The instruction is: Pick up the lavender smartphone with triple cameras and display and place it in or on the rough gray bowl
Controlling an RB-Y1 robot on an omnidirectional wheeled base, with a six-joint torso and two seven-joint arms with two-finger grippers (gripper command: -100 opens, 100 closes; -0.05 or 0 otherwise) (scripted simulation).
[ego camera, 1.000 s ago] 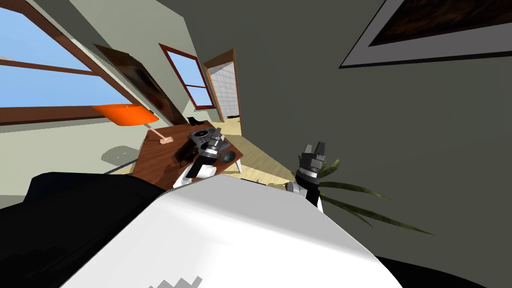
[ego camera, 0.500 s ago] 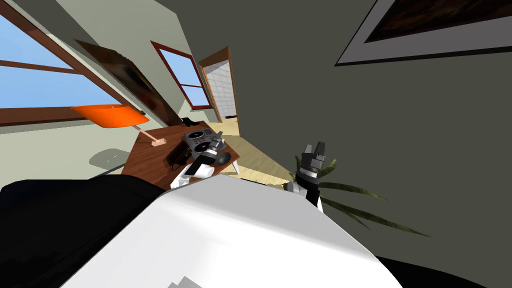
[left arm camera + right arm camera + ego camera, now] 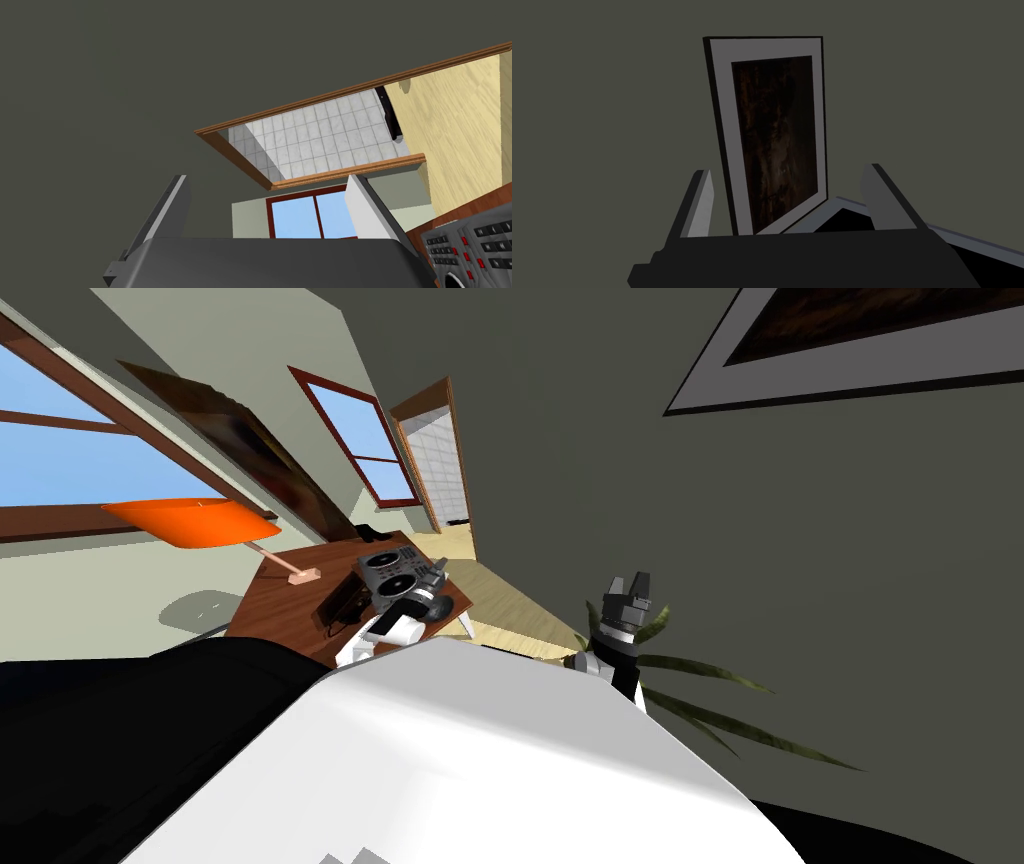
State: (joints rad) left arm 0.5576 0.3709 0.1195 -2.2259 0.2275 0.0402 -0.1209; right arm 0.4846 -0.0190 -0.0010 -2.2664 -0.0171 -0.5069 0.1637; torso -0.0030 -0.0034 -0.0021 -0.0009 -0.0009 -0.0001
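Hovering over the wood-grain table (image 3: 280, 608) left of centre, the left hand (image 3: 432, 578) holds nothing, its flat grey fingers spread apart, so the whole task remains. The phone is too small to make out on the table; what I take for the bowl (image 3: 441, 606), a round dark grey shape, sits just beside that hand, by the boxy controller (image 3: 392, 571). The right hand (image 3: 627, 585), right of centre, is likewise spread and empty.
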